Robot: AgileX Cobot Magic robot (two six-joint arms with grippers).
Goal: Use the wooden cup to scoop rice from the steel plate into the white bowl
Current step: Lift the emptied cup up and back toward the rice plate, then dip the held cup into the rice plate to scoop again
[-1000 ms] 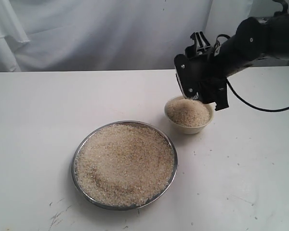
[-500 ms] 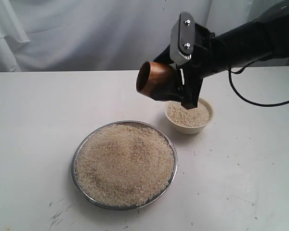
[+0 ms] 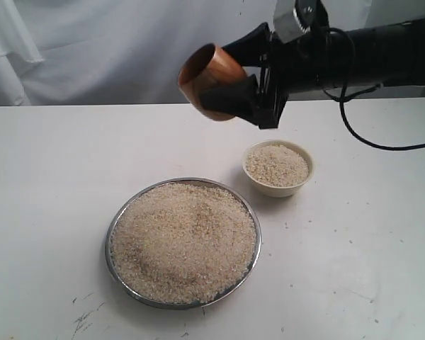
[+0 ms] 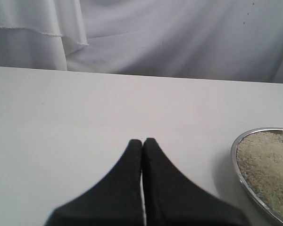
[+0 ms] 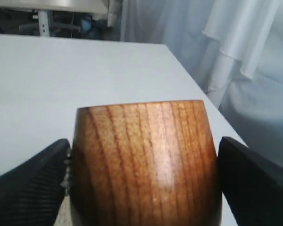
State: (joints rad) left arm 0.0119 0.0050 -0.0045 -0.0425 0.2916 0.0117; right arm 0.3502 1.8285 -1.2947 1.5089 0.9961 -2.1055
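Observation:
My right gripper [image 3: 230,88] is shut on the wooden cup [image 3: 207,76], held high above the table with its mouth tipped up and to the left. In the right wrist view the cup [image 5: 144,160] fills the space between both black fingers [image 5: 33,183]. The white bowl [image 3: 278,168] stands below and right of the cup, heaped with rice [image 3: 276,164]. The steel plate [image 3: 252,217] lies front centre, covered by a broad heap of rice [image 3: 183,239]. My left gripper [image 4: 142,141] hovers shut over bare table, with the plate's rim [image 4: 234,161] off to its side.
White cloth [image 3: 127,49] hangs behind the white table [image 3: 49,198]. A black cable [image 3: 382,145] trails from the right arm over the table's back right. Small dark marks [image 3: 81,319] dot the front left.
The right arm has lifted away from the white bowl and swung up and left. The cup has turned from tipped over the bowl to mouth-up. The bowl now stands uncovered.

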